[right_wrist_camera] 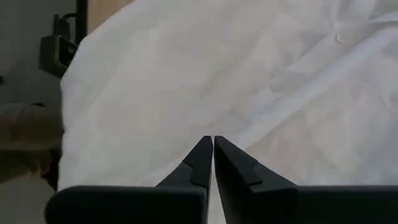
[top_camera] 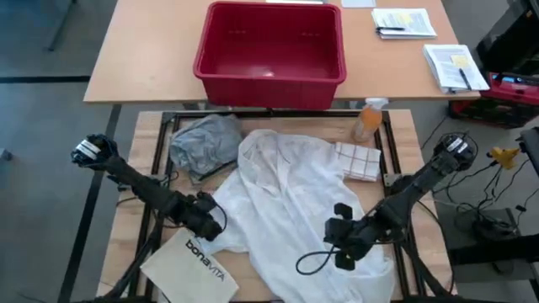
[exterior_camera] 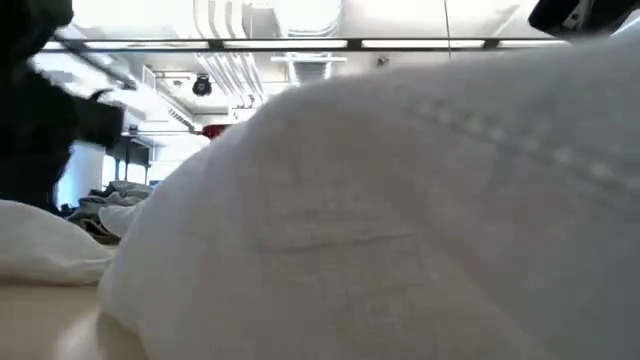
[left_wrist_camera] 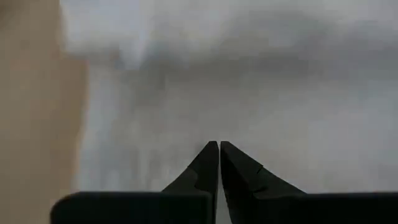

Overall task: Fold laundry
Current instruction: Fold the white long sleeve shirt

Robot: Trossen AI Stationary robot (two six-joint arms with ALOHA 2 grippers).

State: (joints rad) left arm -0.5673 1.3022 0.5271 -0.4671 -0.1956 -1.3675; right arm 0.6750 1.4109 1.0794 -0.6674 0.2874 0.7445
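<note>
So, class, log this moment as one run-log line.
large white button-front shirt: spread, unfolded | crumpled grey T-shirt: beside it | left gripper: shut, at shirt edge | right gripper: shut, over shirt

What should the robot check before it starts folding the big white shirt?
1. White shirt spread flat: not ok, it lies rumpled.
2. Left gripper at the shirt's edge: ok, fingers shut.
3. Right gripper over the shirt: ok, fingers shut.
4. Cloth caught in either gripper: ok, none.
5. Grey T-shirt out of the way: not ok, it touches the white shirt.
6. Bonavita bag out of the way: cannot tell, it lies very close.
</note>
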